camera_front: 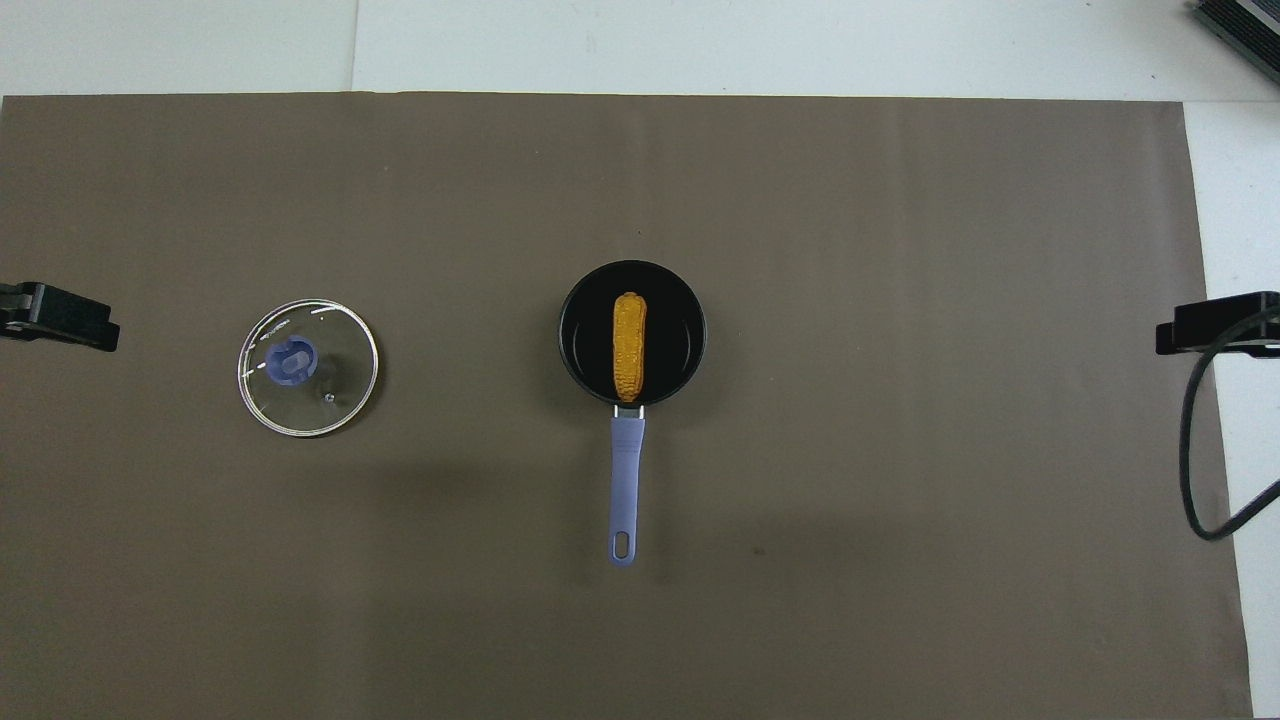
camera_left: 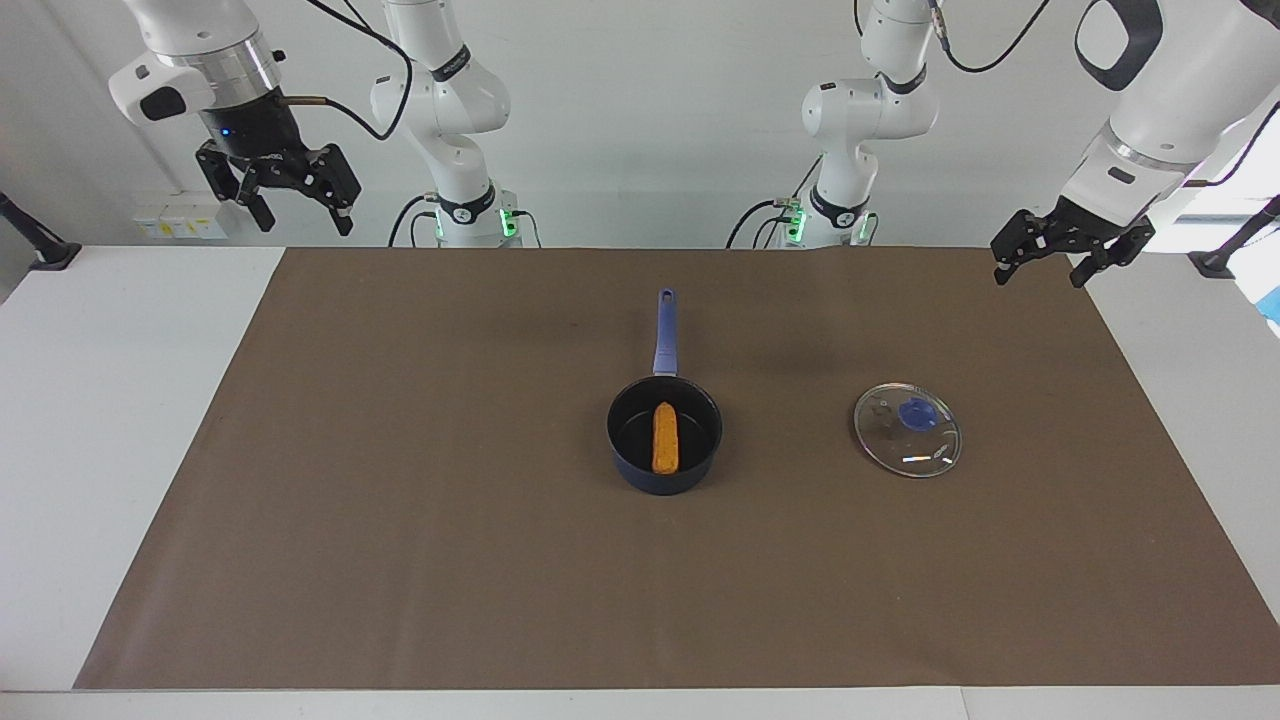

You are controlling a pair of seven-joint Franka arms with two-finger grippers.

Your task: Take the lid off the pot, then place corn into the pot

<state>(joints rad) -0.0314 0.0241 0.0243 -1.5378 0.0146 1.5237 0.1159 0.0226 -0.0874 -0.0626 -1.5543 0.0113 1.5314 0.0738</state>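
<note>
Left pincer [camera_left: 1068,258] raised over the table [camera_left: 130,400] edge at its own end, fingers spread, empty. Right pincer [camera_left: 290,195] likewise, open, empty, up at its end. Lid [camera_left: 907,429] flat on the brown mat [camera_left: 400,500], well apart from the pot [camera_left: 664,435]. Corn [camera_left: 665,437] lies inside the pot. Little risk left; only a stray arm sweep could knock the pot's handle [camera_left: 665,335].

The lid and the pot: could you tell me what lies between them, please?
Nothing but bare brown mat lies between the lid and the pot, plain in the overhead view; the corn is in the pot.
</note>
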